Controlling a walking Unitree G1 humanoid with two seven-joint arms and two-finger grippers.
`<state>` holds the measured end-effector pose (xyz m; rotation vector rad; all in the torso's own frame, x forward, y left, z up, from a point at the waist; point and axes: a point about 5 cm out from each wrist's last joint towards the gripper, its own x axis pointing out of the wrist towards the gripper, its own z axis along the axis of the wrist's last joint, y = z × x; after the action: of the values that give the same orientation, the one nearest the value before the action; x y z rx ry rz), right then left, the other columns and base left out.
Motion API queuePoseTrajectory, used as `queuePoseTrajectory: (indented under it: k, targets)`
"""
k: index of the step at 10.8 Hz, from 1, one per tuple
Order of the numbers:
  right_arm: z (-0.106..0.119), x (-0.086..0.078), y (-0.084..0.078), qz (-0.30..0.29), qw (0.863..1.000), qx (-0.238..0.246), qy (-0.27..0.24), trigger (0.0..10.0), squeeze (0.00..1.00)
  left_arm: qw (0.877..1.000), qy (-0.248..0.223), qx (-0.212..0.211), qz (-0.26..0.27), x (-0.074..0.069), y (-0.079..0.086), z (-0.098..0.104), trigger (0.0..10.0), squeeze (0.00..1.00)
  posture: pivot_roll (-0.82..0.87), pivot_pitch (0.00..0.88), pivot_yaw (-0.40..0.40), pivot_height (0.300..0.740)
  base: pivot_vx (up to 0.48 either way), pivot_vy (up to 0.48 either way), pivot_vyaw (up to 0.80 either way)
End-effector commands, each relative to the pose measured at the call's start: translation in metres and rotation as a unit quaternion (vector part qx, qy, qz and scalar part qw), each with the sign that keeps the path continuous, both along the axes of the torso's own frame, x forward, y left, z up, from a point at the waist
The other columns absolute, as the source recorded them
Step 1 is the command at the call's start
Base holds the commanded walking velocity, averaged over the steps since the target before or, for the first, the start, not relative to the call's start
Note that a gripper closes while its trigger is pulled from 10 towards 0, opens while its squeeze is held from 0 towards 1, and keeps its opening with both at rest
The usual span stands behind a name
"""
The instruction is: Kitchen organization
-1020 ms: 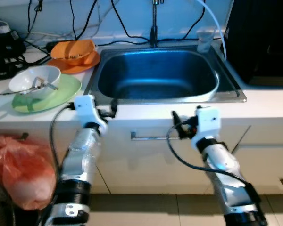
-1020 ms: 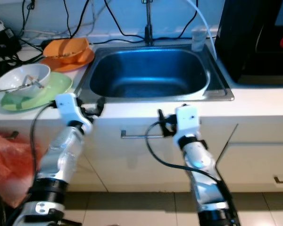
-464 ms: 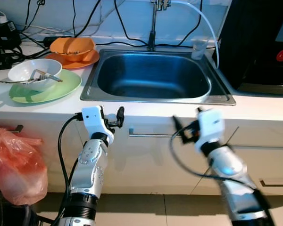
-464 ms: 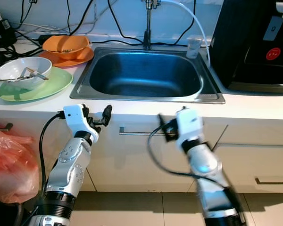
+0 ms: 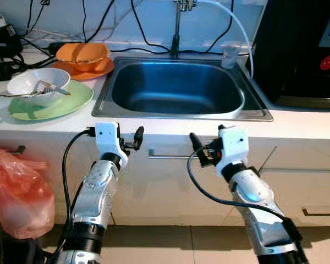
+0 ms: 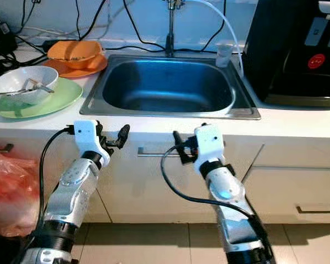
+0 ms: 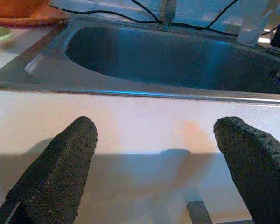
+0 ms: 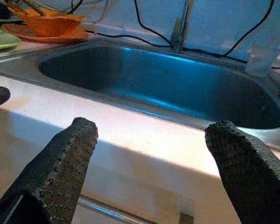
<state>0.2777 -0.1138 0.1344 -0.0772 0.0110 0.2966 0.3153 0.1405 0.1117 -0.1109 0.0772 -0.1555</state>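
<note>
left gripper: fingers spread wide, empty, at counter front edge by sink's left corner
right gripper: fingers apart, empty, before sink front
sink: steel, set in counter
white bowl: on green plate, left of sink; utensils inside, seen from head views
orange bowl: on orange plate, behind green plate

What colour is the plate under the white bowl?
Light green. The plate under the white bowl shows best in the left eye view.
</note>
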Motion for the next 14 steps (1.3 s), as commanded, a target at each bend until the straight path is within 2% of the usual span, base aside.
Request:
queuePoseTrajectory:
  k: [1, 2, 3, 4, 5, 7, 10, 14]
  targets:
    - [0.000, -0.003, 0.000, 0.000, 1.000, 0.005, 0.003, 10.0, 0.00, 1.000, 0.005, 0.010, -0.021, -0.004, -0.009, -0.001, 10.0, 0.00, -0.02, 0.000, -0.009, 0.740, 0.000, 0.000, 0.00]
    - [-0.005, -0.008, 0.001, -0.017, 1.000, 0.002, 0.003, 10.0, 0.00, 0.998, -0.018, 0.037, -0.056, -0.017, -0.021, 0.000, 10.0, 0.00, -0.03, 0.000, 0.005, 0.740, 0.000, 0.000, 0.00]
    - [-0.002, -0.006, -0.002, -0.034, 0.999, 0.002, -0.005, 10.0, 0.00, 0.997, -0.026, 0.043, -0.061, -0.020, -0.022, 0.001, 10.0, 0.00, -0.04, 0.000, 0.022, 0.740, 0.000, 0.000, 0.00]
    - [0.000, -0.004, -0.007, -0.049, 0.999, 0.006, -0.008, 10.0, 0.00, 0.997, -0.040, 0.044, -0.050, -0.017, -0.018, 0.007, 10.0, 0.00, -0.03, 0.000, 0.024, 0.740, 0.000, 0.000, 0.00]
    - [0.000, -0.003, -0.005, -0.048, 0.999, 0.005, -0.009, 10.0, 0.00, 0.997, -0.051, 0.047, -0.028, -0.011, -0.011, 0.014, 10.0, 0.00, -0.03, 0.000, 0.028, 0.740, 0.000, 0.000, 0.00]
    - [0.002, -0.002, -0.002, -0.046, 0.999, 0.003, -0.015, 10.0, 0.00, 0.998, -0.055, 0.030, -0.010, -0.007, -0.008, 0.018, 10.0, 0.00, -0.04, 0.000, 0.027, 0.740, 0.000, 0.000, 0.00]
    - [0.008, 0.001, -0.007, -0.050, 0.998, -0.003, -0.026, 10.0, 0.00, 0.997, -0.071, 0.025, -0.024, 0.001, -0.020, 0.026, 10.0, 0.00, -0.07, 0.000, 0.028, 0.740, 0.000, 0.000, 0.00]
    - [0.010, 0.002, -0.006, -0.050, 0.998, -0.008, -0.029, 10.0, 0.00, 0.997, -0.069, 0.016, -0.023, 0.007, -0.024, 0.026, 10.0, 0.00, -0.09, 0.000, 0.042, 0.740, 0.000, 0.000, 0.11]
